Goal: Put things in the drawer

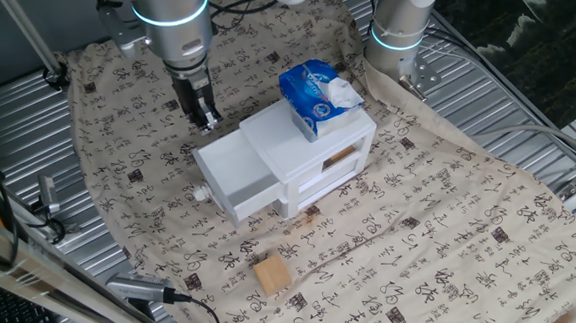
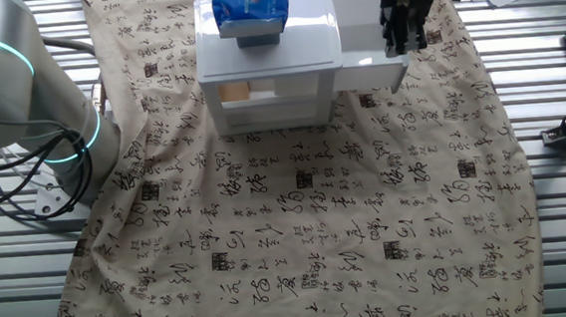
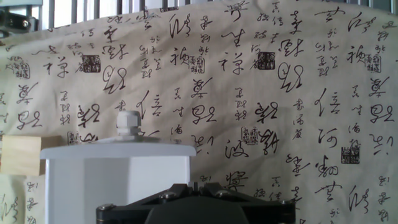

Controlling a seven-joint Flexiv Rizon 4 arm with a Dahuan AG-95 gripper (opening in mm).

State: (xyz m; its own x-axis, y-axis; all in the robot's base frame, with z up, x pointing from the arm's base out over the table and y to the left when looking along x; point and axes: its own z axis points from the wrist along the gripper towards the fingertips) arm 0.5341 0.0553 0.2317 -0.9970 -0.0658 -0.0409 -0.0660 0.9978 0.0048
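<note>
From one fixed view I see the arm's fingers [image 1: 205, 116] hanging just behind the pulled-out drawer [image 1: 237, 175], over its back edge, and they look close together with nothing between them — though the hand view shows only the dark base of the hand, so I can't confirm the gap there. The drawer stands well out from the white cabinet [image 1: 312, 140], its small round knob [image 1: 202, 195] facing the left side of the bench [image 1: 525, 97]. The wooden block [image 1: 272, 275] lies on the patterned cloth [image 1: 423, 243] beside the drawer, well apart from it and from the fingers. A blue-and-white tissue pack [image 1: 316, 95] sits on top of the cabinet. In the hand view I look down past the drawer's front and knob [image 3: 129, 124], with the block [image 3: 23, 155] showing at the left edge — beside the drawer front, on the cloth.
</note>
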